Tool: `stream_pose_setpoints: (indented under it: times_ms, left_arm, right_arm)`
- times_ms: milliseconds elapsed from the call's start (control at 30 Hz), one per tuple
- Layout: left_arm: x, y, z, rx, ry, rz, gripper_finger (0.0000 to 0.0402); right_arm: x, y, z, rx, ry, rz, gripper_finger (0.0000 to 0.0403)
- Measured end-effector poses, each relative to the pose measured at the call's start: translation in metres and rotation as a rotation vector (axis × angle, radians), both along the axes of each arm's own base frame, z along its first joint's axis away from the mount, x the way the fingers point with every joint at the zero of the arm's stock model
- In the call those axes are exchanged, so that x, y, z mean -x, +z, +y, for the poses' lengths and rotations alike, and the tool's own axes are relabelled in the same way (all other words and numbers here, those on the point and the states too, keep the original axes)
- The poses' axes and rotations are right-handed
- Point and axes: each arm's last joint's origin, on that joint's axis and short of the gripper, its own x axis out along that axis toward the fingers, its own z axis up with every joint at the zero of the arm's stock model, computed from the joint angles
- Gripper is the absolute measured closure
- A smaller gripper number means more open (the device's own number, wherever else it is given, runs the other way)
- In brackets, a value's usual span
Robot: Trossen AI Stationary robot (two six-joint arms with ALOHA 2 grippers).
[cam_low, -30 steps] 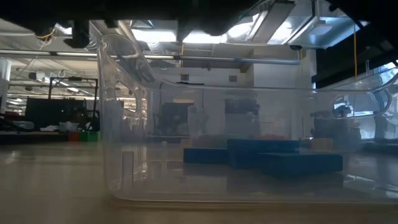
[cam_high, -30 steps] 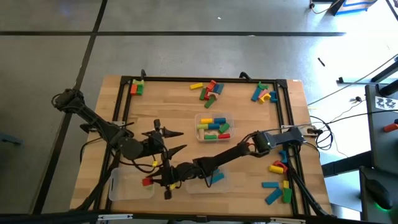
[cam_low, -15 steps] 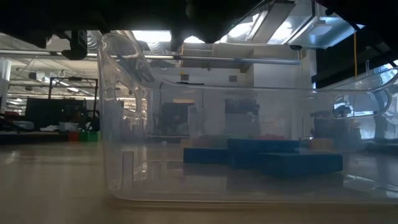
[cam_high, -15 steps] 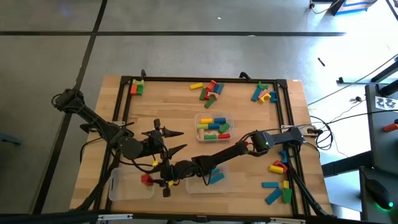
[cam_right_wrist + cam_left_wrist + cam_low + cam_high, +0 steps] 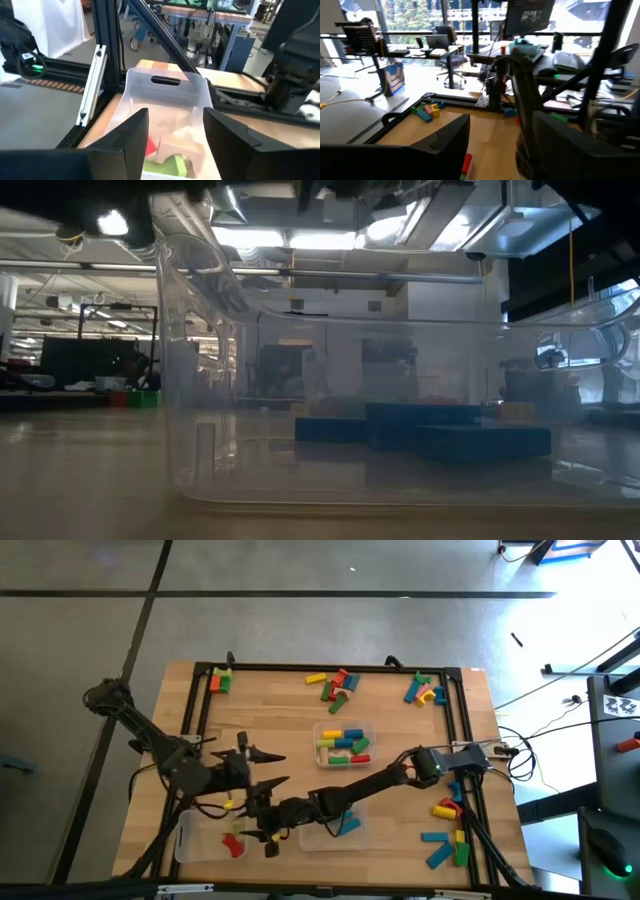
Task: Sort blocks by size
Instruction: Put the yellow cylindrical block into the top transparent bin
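Observation:
My right gripper [image 5: 262,836] [image 5: 172,130] reaches across to the clear near-left tray [image 5: 200,840] and stands open above it, with nothing between its fingers. A red block [image 5: 235,847] [image 5: 150,146] and a green block [image 5: 175,165] lie on that tray's floor below it. Just beyond, my left gripper [image 5: 266,769] [image 5: 500,135] hangs open over the table and holds nothing. Other blocks lie in loose piles at the far centre [image 5: 335,685], far right [image 5: 425,690], far left [image 5: 220,680] and near right [image 5: 450,835].
A clear tray at the table's middle [image 5: 371,727] holds several mixed blocks. The near-centre tray [image 5: 357,837] [image 5: 200,380] holds blue blocks [image 5: 430,435] and lies under my right forearm. A black frame [image 5: 465,730] runs around the table top.
My right gripper has opened over the near-left tray and let go of the red block, which has dropped from the fingers onto the tray's floor. My left gripper has drawn back a little toward the table's left edge.

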Motion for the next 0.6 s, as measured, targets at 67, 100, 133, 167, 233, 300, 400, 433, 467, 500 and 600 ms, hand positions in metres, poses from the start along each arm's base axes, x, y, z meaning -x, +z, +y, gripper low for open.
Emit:
stream_pose_setpoints:
  times_ms: [67, 100, 133, 167, 233, 300, 400, 433, 467, 500, 600]
  left_arm:
    - [0.009, 0.004, 0.001, 0.004, -0.018, 0.004, 0.0192]
    - [0.013, 0.006, 0.002, 0.012, -0.025, 0.003, 0.0192]
    - [0.017, 0.007, 0.003, 0.017, -0.029, 0.007, 0.0192]
    - [0.021, 0.008, 0.005, 0.027, -0.031, 0.011, 0.0192]
    - [0.026, 0.009, 0.008, 0.043, -0.033, 0.023, 0.0192]
    - [0.03, 0.008, 0.011, 0.055, -0.028, 0.04, 0.0192]
    - [0.033, 0.003, 0.014, 0.075, -0.015, 0.079, 0.0192]
    - [0.033, 0.001, 0.014, 0.08, -0.011, 0.094, 0.0192]
    - [0.033, -0.002, 0.014, 0.079, -0.007, 0.11, 0.0192]
    - [0.033, -0.004, 0.014, 0.085, -0.002, 0.124, 0.0192]
    - [0.033, -0.011, 0.014, 0.096, 0.013, 0.165, 0.0192]
  right_arm:
    - [0.005, 0.011, 0.003, 0.041, 0.007, 0.028, 0.0219]
    - [0.008, 0.017, 0.004, 0.065, 0.013, 0.038, 0.0222]
    - [0.012, 0.023, 0.007, 0.083, 0.019, 0.053, 0.0225]
    - [0.016, 0.028, 0.01, 0.094, 0.025, 0.062, 0.0228]
    - [0.023, 0.038, 0.014, 0.115, 0.027, 0.1, 0.0232]
    - [0.032, 0.046, 0.018, 0.146, 0.026, 0.147, 0.0236]
    - [0.046, 0.057, 0.024, 0.195, 0.024, 0.222, 0.0239]
    - [0.052, 0.062, 0.025, 0.211, 0.025, 0.247, 0.024]
    - [0.057, 0.067, 0.025, 0.229, 0.028, 0.275, 0.024]
    - [0.063, 0.072, 0.026, 0.241, 0.035, 0.297, 0.024]
    - [0.081, 0.085, 0.027, 0.295, 0.057, 0.391, 0.024]
